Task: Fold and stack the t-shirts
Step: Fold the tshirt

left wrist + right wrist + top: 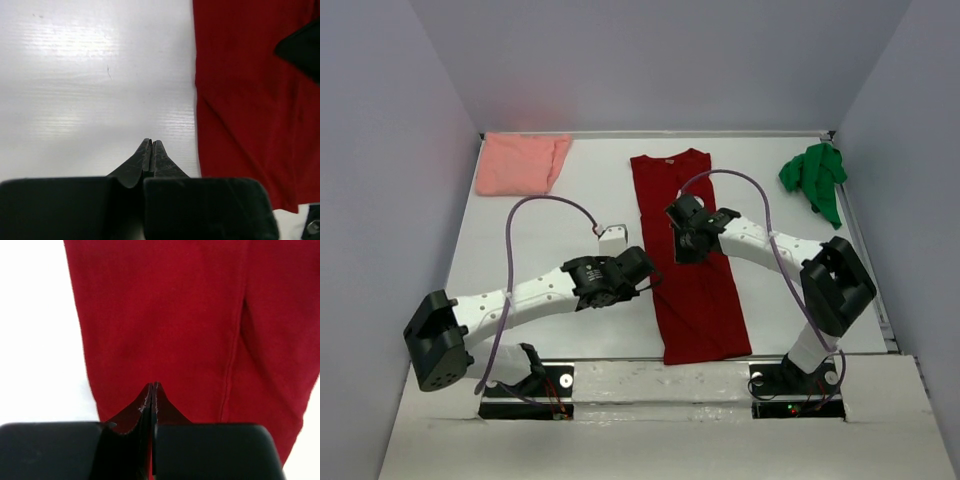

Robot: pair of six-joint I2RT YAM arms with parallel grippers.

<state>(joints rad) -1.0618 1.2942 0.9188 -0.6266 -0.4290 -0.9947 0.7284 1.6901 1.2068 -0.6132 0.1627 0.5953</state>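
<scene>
**A:** Start close in. What are the hands doing?

**B:** The left fingers (142, 160) are pressed shut with nothing between them. They hang over bare tabletop (75, 75), and the long edge of the dark red t-shirt (695, 290) runs just to their right.

**A:** And the other pair?

**B:** The right fingers (140, 407) are also closed tip to tip, directly over the red cloth. No cloth shows pinched between them. Whether the tips touch the fabric, I cannot tell.

**A:** Which step is this?

**B:** Mid-fold on the red one, I judge. It lies as a long, narrow strip with no sleeves showing, not yet shortened.

**A:** So what comes next?

**B:** Probably both pairs open, each takes a corner of one end, and they carry it over to the other end.

**A:** And farther out?

**B:** Well beyond the left fingers and off to their left, the pink t-shirt (520, 163) looks roughly folded. Beyond the right fingers and to their right, the green t-shirt (815, 178) lies bunched and unfolded.
</scene>
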